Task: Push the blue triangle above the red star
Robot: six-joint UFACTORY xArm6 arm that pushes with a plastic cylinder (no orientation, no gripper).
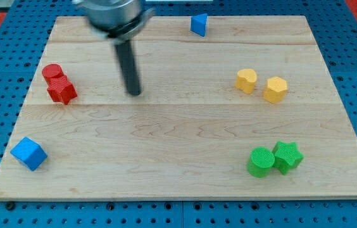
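No contact yet: my tip [134, 92] holds nothing, well apart from the blue triangle [199, 25]. Next it should probably reach the triangle's right side and push toward the red star [62, 90].

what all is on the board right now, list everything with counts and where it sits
blue triangle: 1, blue, top edge, right of centre
blue cube: 1, blue, bottom left corner
red cylinder: 1, red, left side, touching the star
red star: 1, red, left side, just below the cylinder
yellow heart: 1, yellow, right side
yellow hexagon: 1, yellow, right of the heart
green cylinder: 1, green, bottom right
green star: 1, green, touching the green cylinder
wooden board: 1, light wood
my tip: 1, dark rod, right of the red star, touching no block
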